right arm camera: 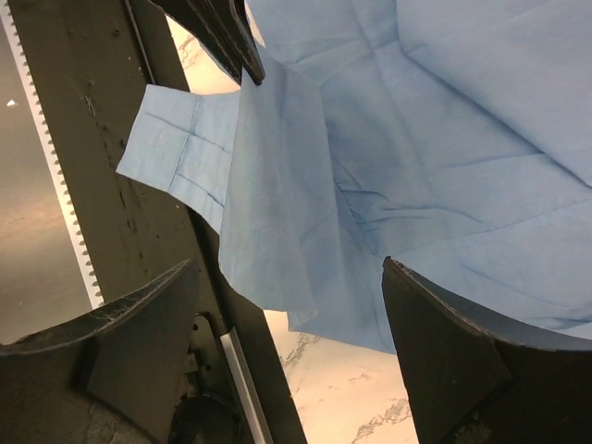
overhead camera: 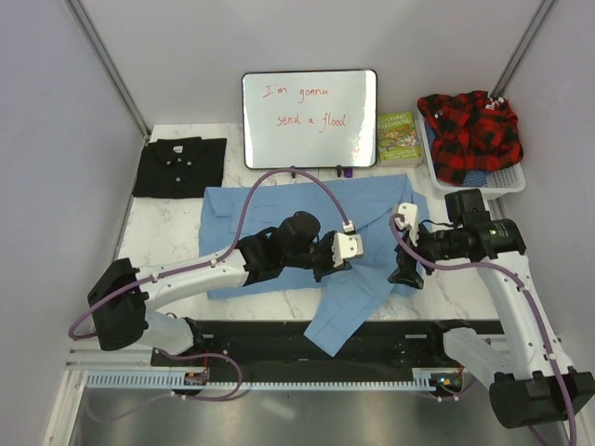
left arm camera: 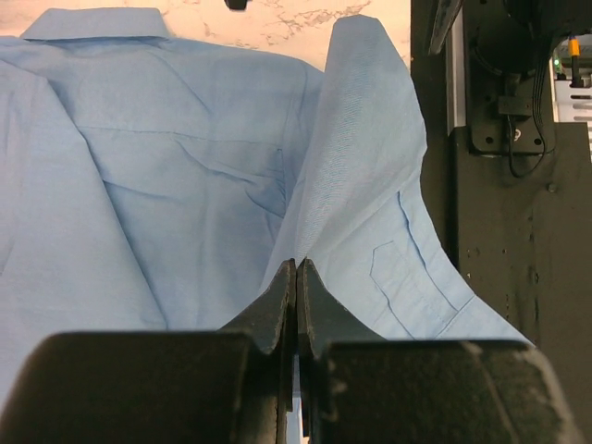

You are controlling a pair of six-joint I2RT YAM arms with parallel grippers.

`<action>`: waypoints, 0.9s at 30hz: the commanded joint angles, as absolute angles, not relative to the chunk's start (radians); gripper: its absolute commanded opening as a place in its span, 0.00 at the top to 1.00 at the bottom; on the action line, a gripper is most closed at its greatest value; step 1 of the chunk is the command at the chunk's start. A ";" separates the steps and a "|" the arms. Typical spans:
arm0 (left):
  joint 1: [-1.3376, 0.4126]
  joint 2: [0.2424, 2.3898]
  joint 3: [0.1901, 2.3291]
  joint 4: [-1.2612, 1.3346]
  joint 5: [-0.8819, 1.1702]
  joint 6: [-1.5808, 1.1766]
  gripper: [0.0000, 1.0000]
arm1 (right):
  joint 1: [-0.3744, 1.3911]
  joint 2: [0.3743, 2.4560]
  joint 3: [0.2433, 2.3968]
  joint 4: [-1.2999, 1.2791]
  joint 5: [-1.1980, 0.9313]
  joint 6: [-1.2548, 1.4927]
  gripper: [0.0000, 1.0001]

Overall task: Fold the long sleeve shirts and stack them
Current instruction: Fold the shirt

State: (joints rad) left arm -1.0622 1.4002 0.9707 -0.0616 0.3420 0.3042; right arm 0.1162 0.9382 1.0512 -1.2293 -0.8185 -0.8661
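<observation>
Cloth of the plain light blue collared long sleeve shirt [overhead camera: 270, 209] lies spread on the white marble tabletop [overhead camera: 163, 237], with its collar toward the right side. The folded black button-front shirt [overhead camera: 178, 167] rests apart at the far left. The left claw [left arm camera: 296, 270] is clamped on a raised ridge of the near sleeve [left arm camera: 365, 148]. The long axis of this sleeve runs from the pinch toward the near edge, and the cuff [right arm camera: 176, 148] lies over the dark base rail [right arm camera: 102, 111]. The right claw [right arm camera: 287, 268] hovers wide apart just beside. Probably the sleeve must travel away from the arms, over the body.
</observation>
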 commanded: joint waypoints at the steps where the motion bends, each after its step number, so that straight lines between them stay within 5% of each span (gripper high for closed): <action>1: -1.052 1.408 1.025 -0.063 0.338 0.244 0.98 | 0.126 0.991 1.051 -1.269 -0.859 -0.969 0.12; 9: -1.035 1.416 1.063 -0.072 0.314 0.224 0.98 | 0.172 1.029 1.039 -1.246 -0.859 -0.968 0.28; 14: -1.026 1.413 1.074 -0.081 0.321 0.206 0.98 | 0.189 1.029 1.028 -1.209 -0.853 -0.937 0.56; 18: -1.026 1.393 1.072 -0.089 0.330 0.199 0.98 | 0.198 1.048 1.043 -1.178 -0.833 -0.893 1.00; 20: -1.023 1.379 1.084 -0.135 0.341 0.225 0.88 | 0.198 1.045 1.058 -1.163 -0.815 -0.873 1.00; 21: -1.017 1.347 1.086 -0.209 0.342 0.238 0.69 | 0.198 1.040 1.072 -1.155 -0.808 -0.868 1.00; 24: -0.925 1.219 1.046 -0.396 0.385 0.314 0.45 | 0.198 1.023 1.101 -1.150 -0.772 -0.870 1.00; 27: -0.744 1.099 0.965 -0.616 0.489 0.515 0.46 | 0.198 1.025 1.118 -1.163 -0.749 -0.880 1.00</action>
